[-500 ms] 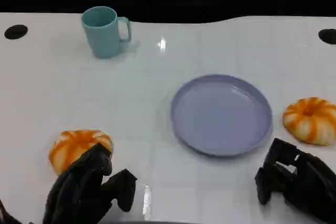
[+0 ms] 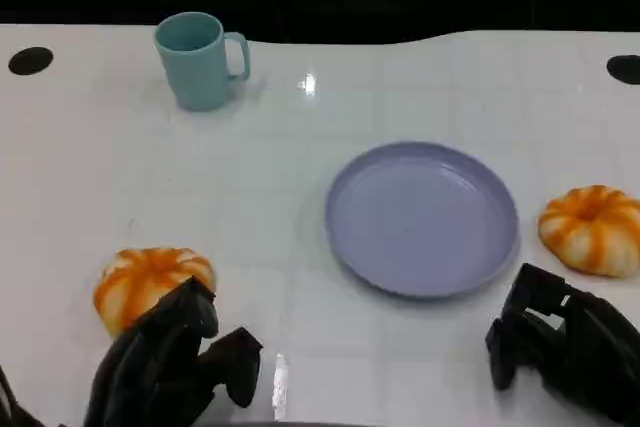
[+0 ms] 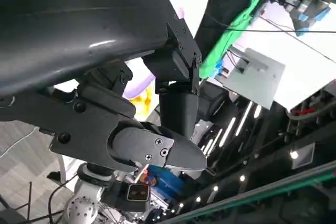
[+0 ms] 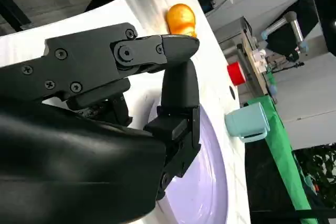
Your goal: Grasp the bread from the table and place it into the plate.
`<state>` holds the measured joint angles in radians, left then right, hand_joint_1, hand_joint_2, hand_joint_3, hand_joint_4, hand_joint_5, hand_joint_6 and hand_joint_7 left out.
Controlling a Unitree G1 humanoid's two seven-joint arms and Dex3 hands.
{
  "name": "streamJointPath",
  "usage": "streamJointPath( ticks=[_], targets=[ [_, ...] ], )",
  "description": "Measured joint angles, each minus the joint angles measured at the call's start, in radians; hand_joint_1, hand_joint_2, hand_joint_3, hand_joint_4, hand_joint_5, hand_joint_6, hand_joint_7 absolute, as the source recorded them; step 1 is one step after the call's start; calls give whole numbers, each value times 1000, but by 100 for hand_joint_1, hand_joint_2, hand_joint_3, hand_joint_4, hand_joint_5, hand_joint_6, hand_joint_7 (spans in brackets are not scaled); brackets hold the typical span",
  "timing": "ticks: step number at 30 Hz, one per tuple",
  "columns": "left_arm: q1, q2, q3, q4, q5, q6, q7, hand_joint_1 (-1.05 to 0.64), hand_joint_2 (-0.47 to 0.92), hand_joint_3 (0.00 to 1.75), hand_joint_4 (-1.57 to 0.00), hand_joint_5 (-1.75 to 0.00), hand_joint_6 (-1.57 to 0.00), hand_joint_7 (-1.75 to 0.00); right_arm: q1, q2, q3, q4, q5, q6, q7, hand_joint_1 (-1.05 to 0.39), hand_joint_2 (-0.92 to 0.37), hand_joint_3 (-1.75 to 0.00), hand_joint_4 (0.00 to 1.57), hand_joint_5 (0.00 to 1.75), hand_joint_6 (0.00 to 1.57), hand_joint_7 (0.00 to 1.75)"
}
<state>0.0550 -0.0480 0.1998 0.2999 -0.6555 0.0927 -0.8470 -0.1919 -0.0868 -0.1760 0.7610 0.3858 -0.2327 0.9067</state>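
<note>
I see two orange-striped round bread buns: one (image 2: pixel 152 282) at the tabletop's (image 2: pixel 300 187) 8 o'clock, touching, maybe, my empty left hand (image 2: pixel 170 362); another (image 2: pixel 592 229) at 3 o'clock of the empty lavender round plate (image 2: pixel 420 217). Right hand (image 2: pixel 560 347) loosely curled, holding nothing.

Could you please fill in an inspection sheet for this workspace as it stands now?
Surface: white table, glossy, with dark holes at its far corners.
Job's things: left bread near the left hand; right bread beside the plate, which holds nothing.
Clutter: teal mug, upright, at the far left.
Hands: left hand just short of the left bread, holding nothing; right hand near the right bread, holding nothing.
Cables: nothing seen on the table.
Surroundings: green cloth past the table edge.
</note>
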Motion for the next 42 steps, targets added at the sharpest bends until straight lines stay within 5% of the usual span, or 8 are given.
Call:
streamJointPath(
  ticks=[13, 20, 23, 26, 33, 42],
  targets=[
    [-15, 0, 4, 13, 11, -25, -15, -75, 92, 16, -82, -174, -77, -132, -1, 0, 3, -5, -1, 8, -9, -59, -92, -22, 73, 174, 64, 155],
    [24, 3, -29, -72, 223, -251, 111, -69, 92, 27, -49, -169, -46, -127, 0, 1, 14, -21, -7, 18, -33, -60, -92, -24, 72, 174, 62, 156],
    [38, 31, -53, -126, 349, -361, 174, -64, 92, 29, -31, -135, -30, -78, 2, 1, 31, -35, -38, 10, -53, -60, -92, -25, 71, 174, 62, 156],
    [58, 103, -73, -207, 538, -446, 266, -62, 92, 29, -19, -113, -31, -46, 12, 1, 36, -50, -41, 10, -63, -60, -92, -25, 72, 174, 62, 156],
    [75, 289, -83, -404, 933, -465, 463, -60, 92, 20, -3, -95, -31, -22, 20, 1, 41, -74, -41, 22, -81, -61, -92, -23, 74, 174, 63, 157],
    [72, 417, -147, -572, 1430, -377, 614, -62, 92, 9, -1, -37, -23, 0, 24, 1, 41, -78, -40, 32, -81, -60, -92, -23, 74, 174, 63, 158]
  ],
)
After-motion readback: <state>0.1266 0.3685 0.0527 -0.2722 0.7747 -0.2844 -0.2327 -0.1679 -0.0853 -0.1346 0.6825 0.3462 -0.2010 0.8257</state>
